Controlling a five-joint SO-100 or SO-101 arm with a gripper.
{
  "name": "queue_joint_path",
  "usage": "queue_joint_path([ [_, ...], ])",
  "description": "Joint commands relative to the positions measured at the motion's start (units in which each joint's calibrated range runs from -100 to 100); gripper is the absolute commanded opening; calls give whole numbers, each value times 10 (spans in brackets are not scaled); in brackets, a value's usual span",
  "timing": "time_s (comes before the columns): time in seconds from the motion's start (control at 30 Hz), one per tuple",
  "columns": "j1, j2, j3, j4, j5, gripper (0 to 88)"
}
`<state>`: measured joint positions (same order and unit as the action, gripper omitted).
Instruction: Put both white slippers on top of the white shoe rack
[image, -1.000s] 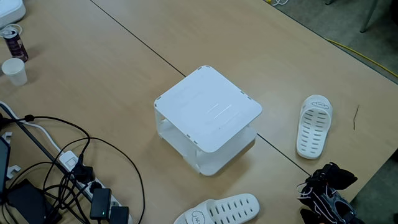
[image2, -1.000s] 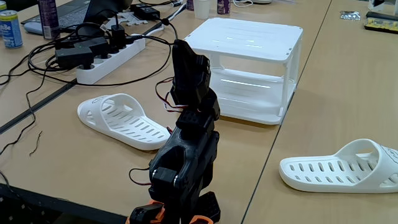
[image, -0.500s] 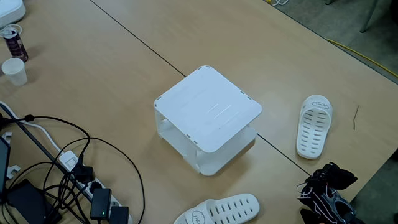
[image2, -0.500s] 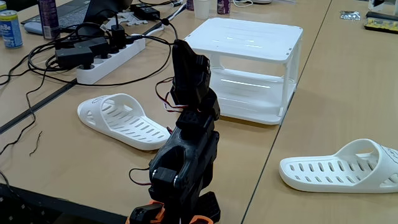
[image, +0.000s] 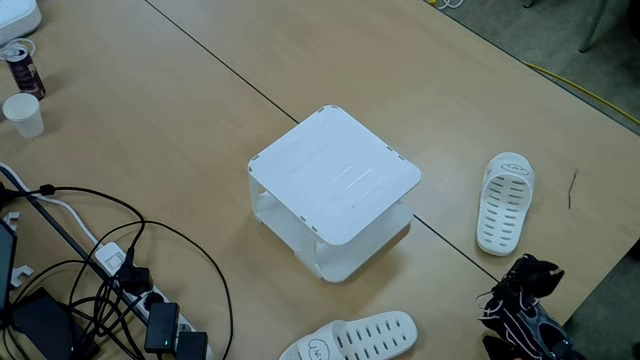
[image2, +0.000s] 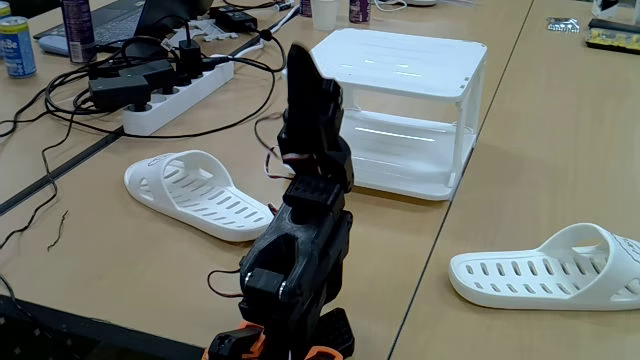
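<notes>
Gripper (image2: 300, 62): raised above the folded black arm (image2: 297, 250), near the rack's front; its fingers are pressed together, holding nothing.
White shoe rack (image: 335, 175): mid-table, top bare.
White slippers: one left of the arm (image2: 195, 193), one at the right (image2: 548, 270), both on the table.
Power strip (image2: 180, 92): far left, among cables.

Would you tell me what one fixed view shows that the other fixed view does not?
One fixed view alone gives the grey floor past the table edge and the rack's whole top panel from above. The other alone gives the blue can and the rack's lower shelf from the side. Both share the white shoe rack, the two white slippers lying on the table, the power strip and the arm.
</notes>
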<state>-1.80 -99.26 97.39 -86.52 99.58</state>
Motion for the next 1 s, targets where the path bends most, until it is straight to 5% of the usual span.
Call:
queue_joint_path([
  [0.0,70,10,-105,181,4,8],
  [0.4,274,27,-407,725,4,10],
  [0.73,293,352,-705,808,4,8],
  [0.97,285,502,-702,810,4,8],
])
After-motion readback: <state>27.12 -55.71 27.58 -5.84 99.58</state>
